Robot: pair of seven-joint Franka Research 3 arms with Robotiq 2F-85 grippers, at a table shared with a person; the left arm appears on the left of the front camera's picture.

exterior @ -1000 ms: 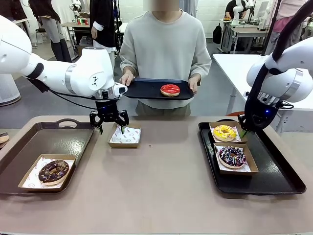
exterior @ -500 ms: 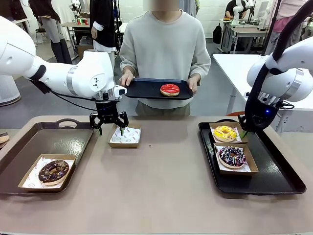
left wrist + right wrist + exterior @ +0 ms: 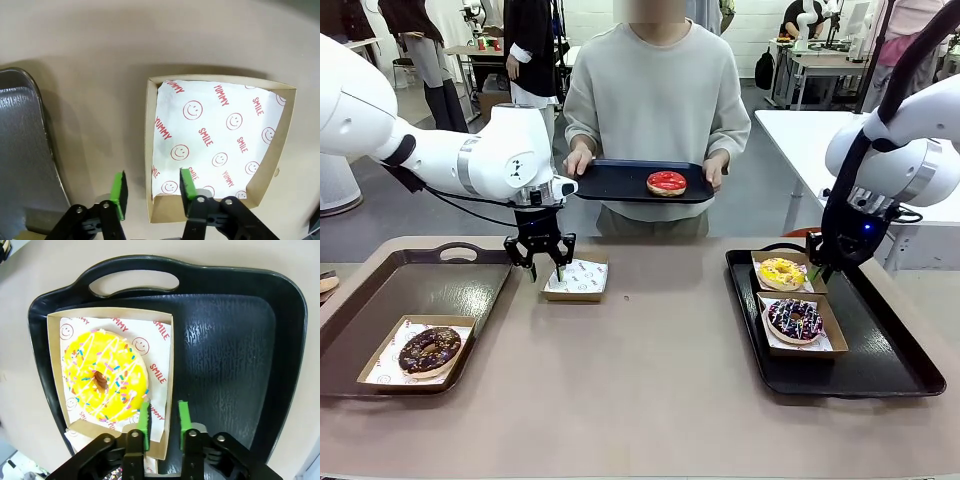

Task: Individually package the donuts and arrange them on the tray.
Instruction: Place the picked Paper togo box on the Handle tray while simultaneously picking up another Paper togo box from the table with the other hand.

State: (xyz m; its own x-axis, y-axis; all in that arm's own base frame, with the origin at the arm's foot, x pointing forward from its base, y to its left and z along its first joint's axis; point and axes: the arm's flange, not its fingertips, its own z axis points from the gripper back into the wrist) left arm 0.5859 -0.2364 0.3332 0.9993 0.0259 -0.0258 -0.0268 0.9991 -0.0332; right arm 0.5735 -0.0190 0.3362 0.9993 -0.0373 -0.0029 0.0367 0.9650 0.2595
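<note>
Glossy yellow donut (image 3: 105, 375) ring in shallow cardboard box (image 3: 167, 390).

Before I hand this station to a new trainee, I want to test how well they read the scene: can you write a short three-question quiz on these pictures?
1. True or false: the red donut lies in a box on the table.
2. How do the fingers of the left gripper stand to the empty box? A) both inside it B) astride one wall, one finger inside and one outside C) far from it
3. Fill in: on the black tray at the robot's right, the box nearer the person holds the ___ donut.

Key:
1. False; it lies on the dark tray that the person holds.
2. B
3. yellow; the yellow donut, beside the right gripper.
</note>
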